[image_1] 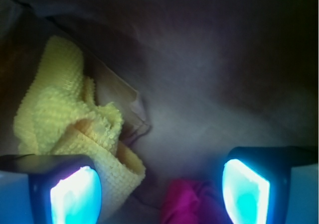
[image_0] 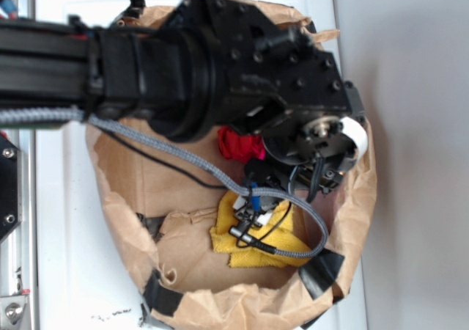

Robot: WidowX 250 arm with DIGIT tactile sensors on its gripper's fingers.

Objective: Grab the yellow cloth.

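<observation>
The yellow cloth (image_0: 258,246) lies crumpled on the floor of a brown paper bag, partly hidden by the arm's cables. In the wrist view the yellow cloth (image_1: 70,124) fills the left side, its folded corner reaching in beside the left finger. My gripper (image_1: 159,191) is open, its two glowing pads wide apart, with nothing held between them. It hangs low inside the bag, the cloth mostly to the left of the gap. In the exterior view the gripper (image_0: 267,198) is largely masked by its own wrist and wires.
A red cloth ball (image_0: 240,145) lies just beyond the yellow one; it shows as magenta folds (image_1: 192,204) between the fingers at the bottom edge. The paper bag's rolled rim (image_0: 220,301) rings the space, with black tape patches (image_0: 320,271).
</observation>
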